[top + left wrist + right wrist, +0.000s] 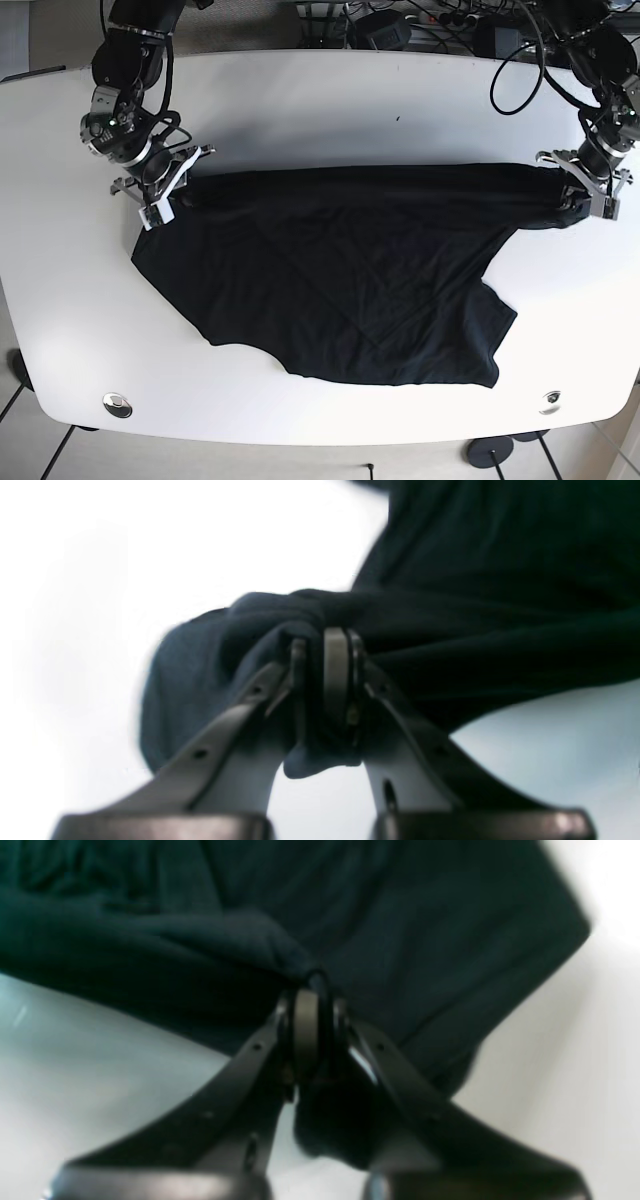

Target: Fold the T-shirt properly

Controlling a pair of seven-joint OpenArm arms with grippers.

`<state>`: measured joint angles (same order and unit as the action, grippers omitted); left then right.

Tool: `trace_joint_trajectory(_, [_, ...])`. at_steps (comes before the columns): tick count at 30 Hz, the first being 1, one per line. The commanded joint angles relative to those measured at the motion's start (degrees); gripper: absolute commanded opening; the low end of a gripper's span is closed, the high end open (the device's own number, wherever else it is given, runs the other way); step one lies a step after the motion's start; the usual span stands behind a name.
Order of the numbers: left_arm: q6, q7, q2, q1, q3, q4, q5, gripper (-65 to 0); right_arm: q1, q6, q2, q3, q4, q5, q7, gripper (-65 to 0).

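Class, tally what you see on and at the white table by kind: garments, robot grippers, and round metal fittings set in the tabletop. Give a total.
Garments: 1, the T-shirt
Grippers: 2, left gripper, right gripper
Round fittings: 2, and
Total: 5

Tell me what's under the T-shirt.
The T-shirt lies on the white table, whose surface shows around it. Anything beneath the cloth is covered; no lump shows.
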<state>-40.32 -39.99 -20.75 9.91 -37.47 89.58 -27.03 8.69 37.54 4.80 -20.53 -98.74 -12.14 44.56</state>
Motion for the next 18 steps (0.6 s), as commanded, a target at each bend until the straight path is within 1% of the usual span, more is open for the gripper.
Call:
trace_joint_trajectory(1, [0.3, 3.7, -1.6, 1.8, -0.5, -0.8, -1.0, -65.0, 2.1, 0.31, 0.3, -0.1, -1.5, -0.9, -1.5, -62.9])
trace_joint_trajectory(2, [0.3, 4.4, -1.6, 2.6, -0.5, -1.2, -1.0, -65.0, 3.2, 0.39, 0.2, -0.1, -1.6, -0.9, -1.5, -62.8])
trace_joint_trajectory(3, [0.3, 5.0, -1.6, 3.3, -0.5, -1.4, -0.9, -65.0, 4.4, 0.39, 0.1, -0.1, -1.4, -0.9, -1.5, -61.2])
trace_joint_trajectory(4, [0.3, 5.0, -1.6, 3.5, -0.5, -1.8, -0.9, -65.0, 4.9, 0.39, 0.1, -0.1, -1.3, -0.9, -1.5, -59.0])
trace_joint_trajectory(5, [0.3, 5.0, -1.6, 3.6, -0.5, -2.3, -0.9, -65.0, 5.7, 0.39, 0.0, -0.1, -1.5, -0.9, -1.5, -54.5])
trace_joint_trajectory(6, [0.3, 5.0, -1.7, 3.6, -0.5, -2.8, -0.9, -65.0, 6.6, 0.39, 0.0, 0.0, -1.7, -1.0, -1.5, -48.4])
trace_joint_trajectory(8, [0.3, 5.0, -1.7, 3.6, -0.5, -3.6, -0.8, -65.0, 7.8, 0.39, -0.1, 0.0, -2.4, -1.6, -1.5, -33.0])
trace_joint_trajectory(10, [0.3, 5.0, -1.7, 3.6, -0.5, -3.6, -0.6, -65.0, 8.9, 0.39, -0.1, -0.1, -4.3, -4.4, -1.5, -19.0])
trace_joint_trajectory(11, [0.3, 5.0, -1.7, 3.6, -0.5, -3.6, 0.7, -65.0, 9.7, 0.39, 0.2, -0.3, -6.5, -7.2, -1.5, -11.9])
trace_joint_trajectory(12, [0.3, 5.0, -1.6, 3.6, -0.5, -3.6, 2.7, -65.0, 9.9, 0.39, 0.3, -0.3, -8.9, -8.7, -1.5, -7.8])
trace_joint_trajectory(14, [0.3, 5.1, -1.5, 3.5, -0.5, -3.5, 3.9, -65.0, 9.0, 0.13, 0.5, 0.1, -10.1, -9.6, -1.5, -6.8])
trace_joint_trajectory(15, [0.3, 5.1, -1.5, 3.5, -0.5, -3.5, 3.8, -65.0, 6.7, 0.13, 0.5, 0.1, -10.1, -9.6, -1.3, -7.0])
trace_joint_trajectory(16, [0.3, 5.1, -1.5, 3.4, -0.5, -3.5, 3.9, -65.0, 4.5, -0.04, 0.5, 0.1, -9.3, -9.5, -1.3, -6.8])
trace_joint_trajectory(18, [0.3, 5.1, -1.5, 3.4, -0.5, -3.5, 3.9, -65.0, -0.8, -0.13, 0.5, 0.1, -5.0, -7.8, -1.3, -6.8])
